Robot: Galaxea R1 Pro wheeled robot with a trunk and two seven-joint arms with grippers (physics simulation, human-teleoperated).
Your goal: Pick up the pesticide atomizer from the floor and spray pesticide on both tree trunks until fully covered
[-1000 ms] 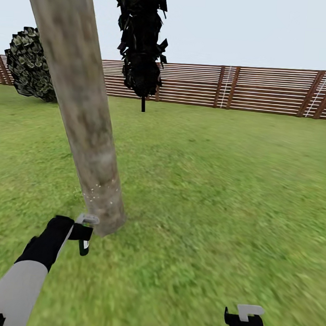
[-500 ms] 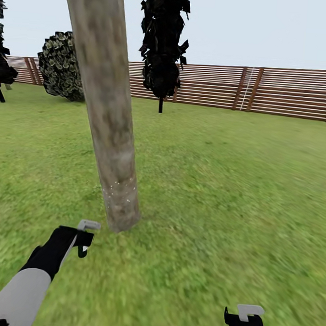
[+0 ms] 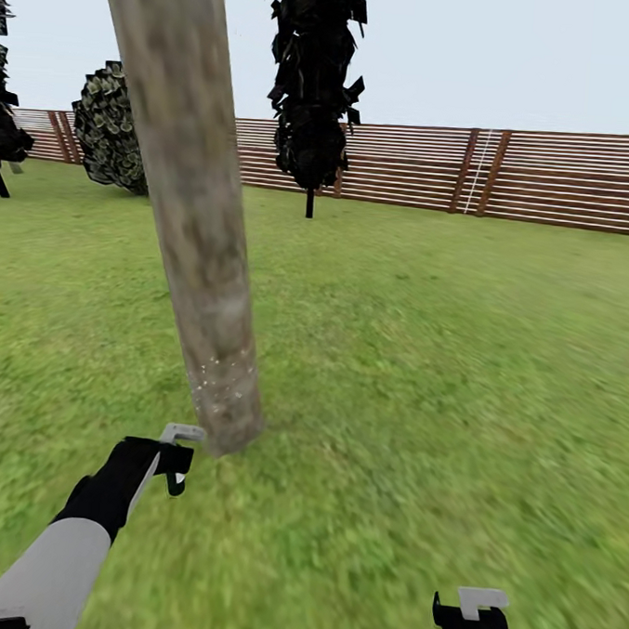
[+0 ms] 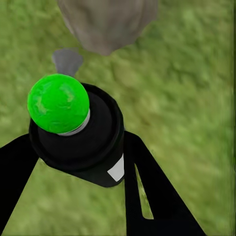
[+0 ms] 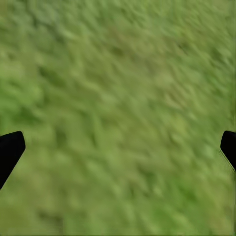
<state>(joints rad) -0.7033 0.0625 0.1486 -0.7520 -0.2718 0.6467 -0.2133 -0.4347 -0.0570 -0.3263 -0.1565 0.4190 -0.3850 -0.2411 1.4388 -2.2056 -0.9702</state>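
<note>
One tree trunk (image 3: pixel 194 242), pale grey-brown and bare, rises from the grass just ahead of me, with small white specks (image 3: pixel 222 376) low on its bark. My left gripper (image 3: pixel 177 457) hangs close to the trunk's base, shut on the pesticide atomizer (image 4: pixel 81 140), a dark cylinder whose rounded top (image 4: pixel 58 103) shows bright green in the left wrist view. The trunk's foot (image 4: pixel 105 22) lies just beyond the atomizer there. My right gripper (image 3: pixel 471 624) hovers low over the lawn at the right, open, its fingertips (image 5: pixel 10 150) far apart over bare grass. The crown is out of view.
A narrow black cypress-like tree (image 3: pixel 315 82) and a mottled bush (image 3: pixel 110 125) stand farther back. Another dark tree (image 3: pixel 1 137) is at the far left. A brown slatted fence (image 3: pixel 509 177) bounds the lawn (image 3: pixel 442 360), which is open to the right of the trunk.
The view swung left, then crept sideways, so the trunk sits a little differently. My left gripper with the atomizer has edged closer to the trunk's base. The right gripper is unchanged.
</note>
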